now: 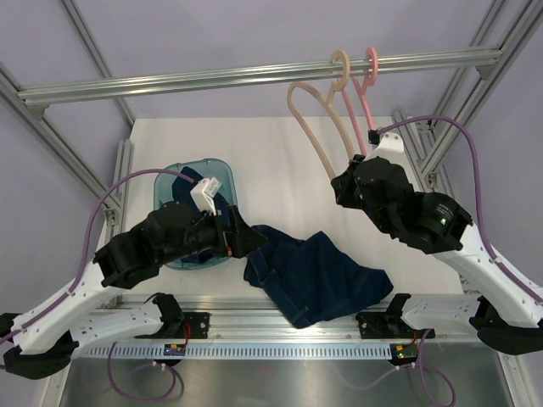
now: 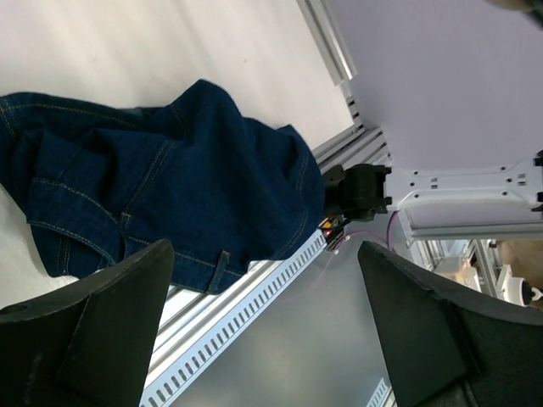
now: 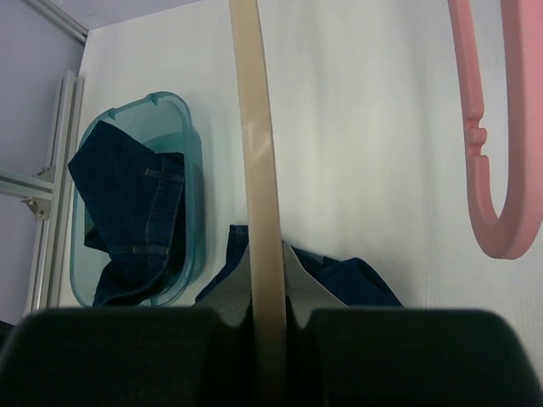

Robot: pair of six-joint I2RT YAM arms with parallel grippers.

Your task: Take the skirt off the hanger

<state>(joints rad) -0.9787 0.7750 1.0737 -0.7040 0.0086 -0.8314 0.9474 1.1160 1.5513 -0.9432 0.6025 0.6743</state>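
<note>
The dark blue denim skirt (image 1: 318, 275) lies crumpled on the table near the front edge, off the hanger; it also shows in the left wrist view (image 2: 170, 186) and the right wrist view (image 3: 356, 275). The beige hanger (image 1: 318, 127) hangs bare from the metal rail (image 1: 212, 79). My right gripper (image 1: 344, 182) is shut on the beige hanger's lower arm (image 3: 254, 170), the gripper (image 3: 270, 280) pinching it between both fingers. My left gripper (image 1: 246, 240) is open and empty at the skirt's left edge, and its own view (image 2: 265, 254) shows nothing between the fingers.
A pink hanger (image 1: 361, 93) hangs next to the beige one and shows in the right wrist view (image 3: 501, 170). A teal basin (image 1: 161, 191) at the left holds another denim garment (image 3: 127, 212). Aluminium frame posts stand around the table.
</note>
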